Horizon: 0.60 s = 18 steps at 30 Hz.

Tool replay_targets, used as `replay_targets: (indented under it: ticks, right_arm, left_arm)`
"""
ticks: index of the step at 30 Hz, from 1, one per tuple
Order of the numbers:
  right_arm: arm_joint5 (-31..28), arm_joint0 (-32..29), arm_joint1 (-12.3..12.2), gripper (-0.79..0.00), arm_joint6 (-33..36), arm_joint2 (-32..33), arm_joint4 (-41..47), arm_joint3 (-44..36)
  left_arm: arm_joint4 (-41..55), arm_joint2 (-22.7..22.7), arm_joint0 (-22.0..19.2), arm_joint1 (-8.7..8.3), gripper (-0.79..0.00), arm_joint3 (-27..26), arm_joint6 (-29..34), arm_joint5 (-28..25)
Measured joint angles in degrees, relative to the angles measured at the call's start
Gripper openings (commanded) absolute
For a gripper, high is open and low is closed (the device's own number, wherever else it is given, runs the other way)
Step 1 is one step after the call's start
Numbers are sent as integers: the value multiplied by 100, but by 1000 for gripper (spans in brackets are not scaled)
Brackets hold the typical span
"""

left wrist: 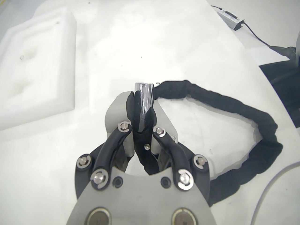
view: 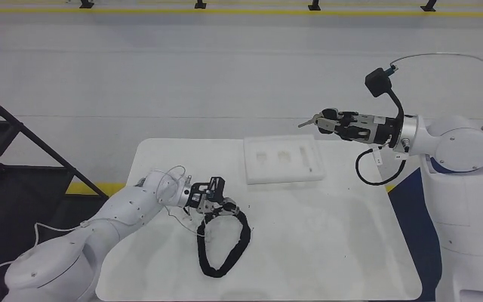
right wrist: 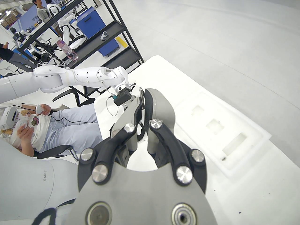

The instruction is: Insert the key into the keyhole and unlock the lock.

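Chrome cylinder (left wrist: 143, 97) of the lock sits clamped between the closed jaws of the left end effector (left wrist: 141, 105), low over the desk (view: 324, 241) near its left side. The black chain (left wrist: 234, 103) loops from the cylinder across the desk. The cylinder's long axis runs out along the fingers, with its free end facing the middle of the desk. No keyhole can be made out on that end.

The right end effector (right wrist: 143, 101) hangs above the far side of the foam tray (view: 250, 162), well apart from the lock. Its jaws are closed on a thin metal piece, judged to be the key (view: 308, 121). The key's tip points toward the left arm. The lock lies nearer the robot, lower and to the left of the key, so insertion calls for lining up the two axes.
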<state>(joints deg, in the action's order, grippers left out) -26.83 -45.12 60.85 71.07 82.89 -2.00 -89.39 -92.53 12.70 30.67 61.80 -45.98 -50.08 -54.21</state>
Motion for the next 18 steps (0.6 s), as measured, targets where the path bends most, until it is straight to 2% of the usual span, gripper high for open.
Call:
replay_targets:
  ticks: [7, 11, 15, 18]
  right_arm:
    - [75, -58, -3, -785, -78, -20, -37, -33]
    - [417, -139, -44, -785, -55, -55, -92, -131]
    - [698, -169, -88, -785, 119, -13, 109, -220]
    - [956, -225, -129, -785, 225, 63, 211, -392]
  left_arm:
    - [657, 303, -129, -368, -785, -957, 220, -219]
    - [737, 604, -129, -566, -785, -1459, 46, -45]
    - [860, 858, -53, -675, -785, -1834, -60, 66]
    - [1063, 1003, 16, -679, -785, -2038, -41, 97]
